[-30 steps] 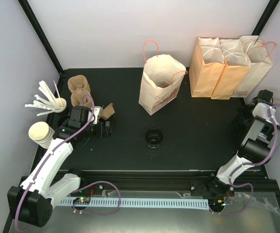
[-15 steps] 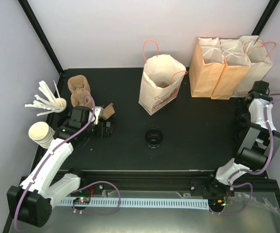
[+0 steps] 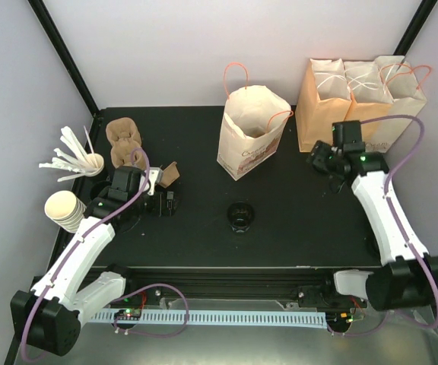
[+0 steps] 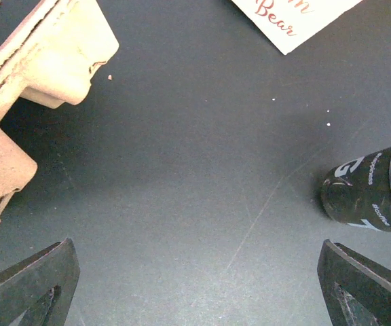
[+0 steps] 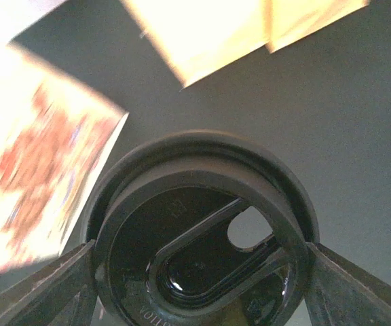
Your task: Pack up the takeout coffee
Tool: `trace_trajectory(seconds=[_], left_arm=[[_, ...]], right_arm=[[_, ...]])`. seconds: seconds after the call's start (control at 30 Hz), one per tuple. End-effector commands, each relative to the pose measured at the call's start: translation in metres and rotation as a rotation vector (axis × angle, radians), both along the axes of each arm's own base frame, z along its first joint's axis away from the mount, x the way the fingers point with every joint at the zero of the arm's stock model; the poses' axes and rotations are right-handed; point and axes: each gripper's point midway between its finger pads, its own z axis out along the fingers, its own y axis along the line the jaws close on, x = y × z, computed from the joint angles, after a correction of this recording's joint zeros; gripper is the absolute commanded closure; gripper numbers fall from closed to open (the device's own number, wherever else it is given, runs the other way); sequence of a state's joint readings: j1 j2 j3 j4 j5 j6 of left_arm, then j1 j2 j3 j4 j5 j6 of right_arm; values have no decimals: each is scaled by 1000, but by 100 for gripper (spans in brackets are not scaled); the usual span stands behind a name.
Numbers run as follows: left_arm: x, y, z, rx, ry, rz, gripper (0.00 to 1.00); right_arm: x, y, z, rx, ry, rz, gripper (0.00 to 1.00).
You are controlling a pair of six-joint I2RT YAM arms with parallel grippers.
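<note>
Black table [image 3: 310, 220] with an open paper bag [image 3: 251, 133], three more bags [image 3: 360, 106], a black cup [image 3: 240, 217], a cardboard carrier [image 3: 124, 141]

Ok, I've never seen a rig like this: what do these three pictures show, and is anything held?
Two white robot arms are bolted at the near edge of a black table. The wide picture looks down from above; the other two come from a camera on each wrist, looking between that arm's fingers. On the table stand a small black paper cup, an open white paper bag with orange handles, three more paper bags behind, a stack of white paper cups and a brown pulp cup carrier. The left gripper is open and empty. The right gripper grips a round black plastic lid by its rim, in the air near the bags.
</note>
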State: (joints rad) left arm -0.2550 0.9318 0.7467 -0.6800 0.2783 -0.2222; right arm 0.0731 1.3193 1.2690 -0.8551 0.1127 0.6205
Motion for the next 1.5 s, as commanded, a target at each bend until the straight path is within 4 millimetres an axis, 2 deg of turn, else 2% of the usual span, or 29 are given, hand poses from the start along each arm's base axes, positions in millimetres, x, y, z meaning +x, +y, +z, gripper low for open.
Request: trace_trajectory(seconds=[0.0,0.17,0.33,0.47,0.6,0.83,1.07,1.27,1.47], left_arm=[[0,-9,4,-30,4,-40,1],[-4,-18,7,-57,10,-83,1],[-7,-25,13,-89,13,-119,1],[-12,-39,21,-196,53,-133,2],[-20,-58,26,-331,86,-154,3],[-35,-84,26,-449,110,-195,2],[-49,-115,12,-508,152,-243,3],[-46,-124,8,-515,162,-240,4],[-41,-128,7,-526,164,-234,5]], right_arm=[[-44,64,-8,12,44,291,20],[-94,125,-20,51,98,576,22],[-143,175,-17,107,102,836,24],[-160,193,-21,133,100,939,23],[-166,205,-32,148,120,980,24],[-168,225,-41,75,135,1029,25],[-161,236,-46,-49,158,1075,24],[-146,237,-51,-137,155,1055,23],[-140,251,-59,-142,151,1082,22]])
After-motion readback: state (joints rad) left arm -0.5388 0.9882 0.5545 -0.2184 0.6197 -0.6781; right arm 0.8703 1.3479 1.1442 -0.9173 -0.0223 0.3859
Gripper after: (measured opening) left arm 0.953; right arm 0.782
